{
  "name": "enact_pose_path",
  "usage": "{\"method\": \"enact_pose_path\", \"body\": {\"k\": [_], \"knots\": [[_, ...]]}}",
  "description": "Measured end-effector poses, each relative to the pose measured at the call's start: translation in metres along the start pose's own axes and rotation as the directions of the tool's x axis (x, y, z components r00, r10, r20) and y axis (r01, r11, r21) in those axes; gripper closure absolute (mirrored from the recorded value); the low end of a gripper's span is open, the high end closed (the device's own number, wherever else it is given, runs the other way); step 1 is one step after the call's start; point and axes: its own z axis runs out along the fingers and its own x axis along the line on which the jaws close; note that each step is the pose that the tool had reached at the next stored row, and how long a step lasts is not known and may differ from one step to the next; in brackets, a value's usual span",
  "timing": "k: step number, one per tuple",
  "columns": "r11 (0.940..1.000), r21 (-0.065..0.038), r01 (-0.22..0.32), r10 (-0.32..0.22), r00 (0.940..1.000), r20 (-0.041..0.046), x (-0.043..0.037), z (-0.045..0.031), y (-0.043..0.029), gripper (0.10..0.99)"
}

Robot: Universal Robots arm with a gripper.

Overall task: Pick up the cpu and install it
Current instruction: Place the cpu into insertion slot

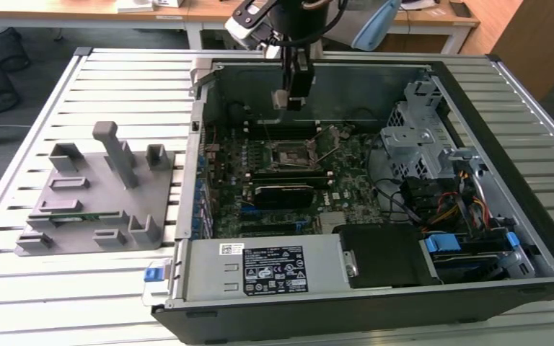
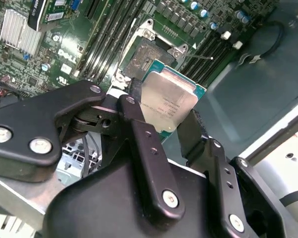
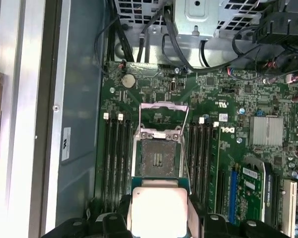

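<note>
Exterior view, left to right. On the slatted table (image 1: 66,303) stands a grey fixture (image 1: 94,194) with a green strip lying in one of its slots; no chip is seen there. Beside it lies the open case (image 1: 354,321), board facing up. Over the far part of the board hangs the gripper (image 1: 291,97); both wrist views show its fingers (image 2: 139,129) closed part-way on opposite edges of the cpu (image 2: 169,101), silver lid towards the second wrist camera, the chip held clear of the board. Just below and ahead of it lies the socket (image 3: 159,158), its metal frame (image 3: 164,114) swung up and its contact field bare. Judged from this, the pick-up is done and the carry to the board nearly so; the seating is not yet done, as chip and socket are apart and the frame stands unlatched. Writing: faint print marks the cpu lid; a white logo (image 3: 227,130) sits on the board right of the socket; a white sticker (image 3: 65,144) is on the case wall; a black-and-white label (image 1: 275,270) covers the metal box at the case's near edge. None is transcribed here. Furthest right sit the drive cage (image 1: 421,137) and coloured cables (image 1: 450,209).
</note>
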Motion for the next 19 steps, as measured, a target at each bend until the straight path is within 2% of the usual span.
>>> {"method": "enact_pose_path", "body": {"k": [9,19], "knots": [[1.0000,0.000,0.000,0.000,1.0000,-0.0001,-0.0002,0.0140,-0.0002,0.553],[1.0000,-0.001,0.000,0.000,1.0000,-0.0001,-0.0036,0.0229,-0.0006,0.553]]}}
